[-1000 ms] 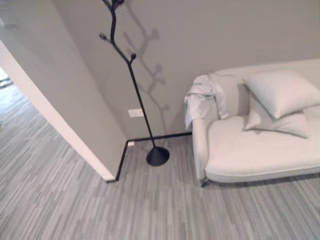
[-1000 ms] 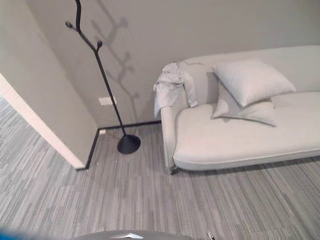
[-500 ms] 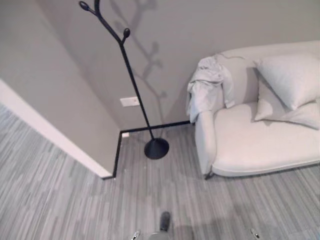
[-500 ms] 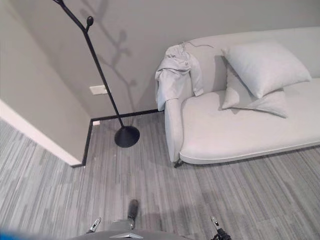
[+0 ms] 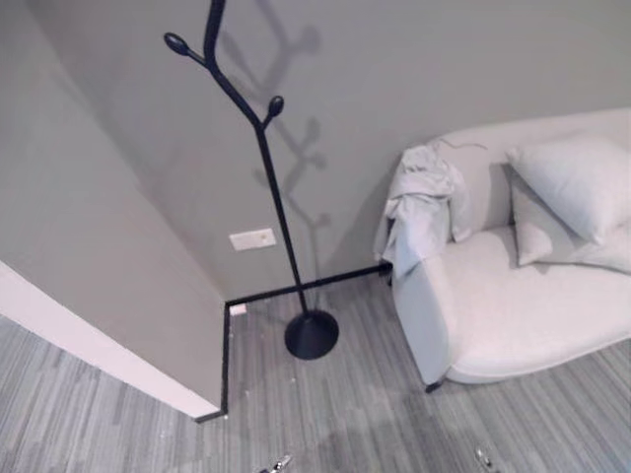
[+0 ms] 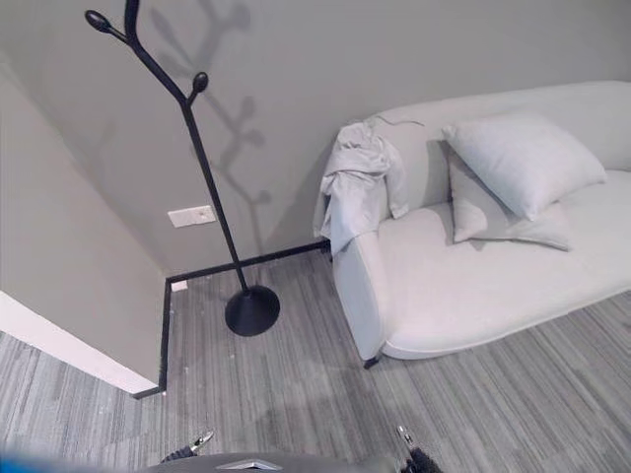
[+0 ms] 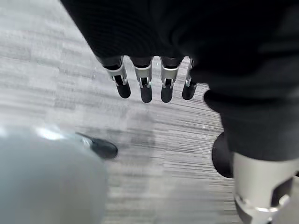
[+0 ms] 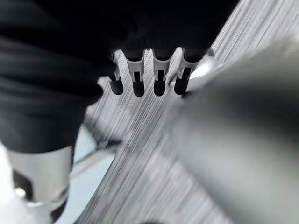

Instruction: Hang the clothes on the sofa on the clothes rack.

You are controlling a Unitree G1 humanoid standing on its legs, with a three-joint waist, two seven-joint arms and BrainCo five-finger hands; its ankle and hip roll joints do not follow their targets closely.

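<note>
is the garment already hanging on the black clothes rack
No, the garment is draped over the sofa arm, and the clothes rack beside it has bare branches.

We see the black branch-shaped metal clothes rack (image 5: 266,158) cut off at the top edge, so its upper hooks stay hidden. The pale cream upholstered sofa (image 6: 473,286) runs past the right edge. The crumpled light-grey garment (image 6: 357,187) covers its armrest.

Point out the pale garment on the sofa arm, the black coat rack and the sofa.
Pale crumpled garment (image 6: 357,187), right eye view, hanging middle.
Black branched coat rack (image 6: 219,203), right eye view, pole.
Off-white sofa (image 6: 463,281), right eye view, bare seat.
</note>
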